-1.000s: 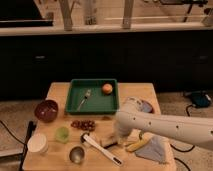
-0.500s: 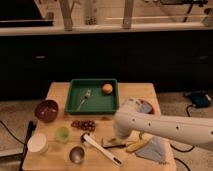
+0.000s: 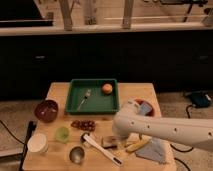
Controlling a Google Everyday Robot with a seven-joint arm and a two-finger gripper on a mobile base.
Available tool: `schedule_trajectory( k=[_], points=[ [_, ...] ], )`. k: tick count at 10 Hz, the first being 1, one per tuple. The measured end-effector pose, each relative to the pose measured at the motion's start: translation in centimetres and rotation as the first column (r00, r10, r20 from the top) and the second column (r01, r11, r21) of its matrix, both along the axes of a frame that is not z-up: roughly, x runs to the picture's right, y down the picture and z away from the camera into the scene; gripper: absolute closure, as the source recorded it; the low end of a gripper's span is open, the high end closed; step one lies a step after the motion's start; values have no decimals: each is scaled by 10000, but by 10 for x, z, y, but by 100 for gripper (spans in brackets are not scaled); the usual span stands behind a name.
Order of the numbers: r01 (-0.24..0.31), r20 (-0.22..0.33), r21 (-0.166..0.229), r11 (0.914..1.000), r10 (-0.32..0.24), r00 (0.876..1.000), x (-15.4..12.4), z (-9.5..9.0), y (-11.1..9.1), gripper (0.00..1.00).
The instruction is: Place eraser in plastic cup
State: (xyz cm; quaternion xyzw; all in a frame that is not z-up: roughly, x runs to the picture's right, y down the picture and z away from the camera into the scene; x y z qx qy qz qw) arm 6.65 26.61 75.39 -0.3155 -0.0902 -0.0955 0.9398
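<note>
The eraser (image 3: 109, 142), a small block with a pale brownish top and a dark front edge, lies near the table's front edge, just right of the white-handled brush (image 3: 102, 149). My gripper (image 3: 119, 138) hangs at the end of the white arm (image 3: 165, 131), which reaches in from the right. The gripper is directly beside and over the eraser's right end, and the arm largely hides it. A small green plastic cup (image 3: 62, 133) stands upright to the left of the eraser, with the brush head between them.
A green tray (image 3: 75, 102) holds a fork (image 3: 84, 98) and an orange (image 3: 107, 88). A dark red bowl (image 3: 46, 110), white cup (image 3: 38, 143), metal cup (image 3: 76, 154) and grapes (image 3: 83, 125) sit on the left. A banana (image 3: 138, 145) and grey cloth (image 3: 153, 150) lie on the right.
The arm's end has edged slightly left and down toward the eraser. The objects on the table have not moved.
</note>
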Motion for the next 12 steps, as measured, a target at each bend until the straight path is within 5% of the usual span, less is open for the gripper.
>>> schedule_trajectory(
  k=[6, 12],
  points=[
    [-348, -71, -109, 9993, 348, 9994, -2, 17, 4, 23],
    [-300, -233, -472, 9984, 289, 9993, -6, 38, 21, 83]
  ],
)
